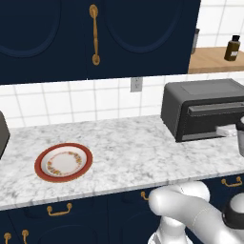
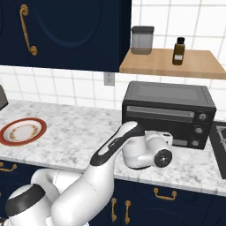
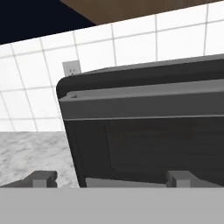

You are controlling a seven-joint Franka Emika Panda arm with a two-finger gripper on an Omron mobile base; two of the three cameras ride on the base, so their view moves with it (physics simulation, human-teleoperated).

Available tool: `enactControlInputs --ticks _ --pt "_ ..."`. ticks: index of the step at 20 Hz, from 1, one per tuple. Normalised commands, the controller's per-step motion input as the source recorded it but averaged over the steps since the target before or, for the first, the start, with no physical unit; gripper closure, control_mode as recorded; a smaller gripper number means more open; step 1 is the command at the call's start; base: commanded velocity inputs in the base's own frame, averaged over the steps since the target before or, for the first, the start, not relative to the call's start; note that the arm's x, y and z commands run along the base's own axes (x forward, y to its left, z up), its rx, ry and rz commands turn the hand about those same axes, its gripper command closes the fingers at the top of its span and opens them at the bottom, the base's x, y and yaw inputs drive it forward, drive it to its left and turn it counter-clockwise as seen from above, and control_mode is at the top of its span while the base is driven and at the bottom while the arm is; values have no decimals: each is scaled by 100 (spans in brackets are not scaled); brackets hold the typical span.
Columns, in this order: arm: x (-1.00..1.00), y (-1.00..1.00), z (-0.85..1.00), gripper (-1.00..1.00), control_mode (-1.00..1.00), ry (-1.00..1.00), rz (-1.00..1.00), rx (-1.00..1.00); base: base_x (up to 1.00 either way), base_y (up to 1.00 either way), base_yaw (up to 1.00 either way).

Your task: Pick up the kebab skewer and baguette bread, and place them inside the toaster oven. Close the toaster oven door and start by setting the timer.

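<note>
Matt dark-grey toaster oven [image 2: 169,106] facing the gripper [image 3: 111,178], on a polished marbled counter [image 1: 128,152] below a wooden shelf [image 2: 170,64] and glossy tiles [image 3: 39,87].

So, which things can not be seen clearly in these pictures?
- Inside of the toaster oven: the window of the toaster oven door is too dark in all views, so its contents cannot be told.
- Oven's right end: cut off by the picture edge in the left base view and hand view.
- Lower door: hidden by the arm's wrist in the right base view.
- Dial markings: too small to read.
- Gripper: tips barely show, set wide apart.
</note>
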Motion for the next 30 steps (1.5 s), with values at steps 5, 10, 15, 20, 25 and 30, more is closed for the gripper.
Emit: enactControlInputs --ticks 5,10,15,20,25,30 --pt "-26 -83 28 -100 -100 -7 0 0 0 0 0" --pt "-16 -81 28 -100 -100 -16 0 0 0 0 0" --pt "16 -42 19 -100 -100 -10 0 0 0 0 0" --pt "0 -34 11 -100 -100 -24 0 -2 0 0 0" --pt "1 -27 0 -100 -100 -22 0 -8 0 0 0" --pt "14 -17 1 -100 -100 -4 -1 -4 0 0 0"
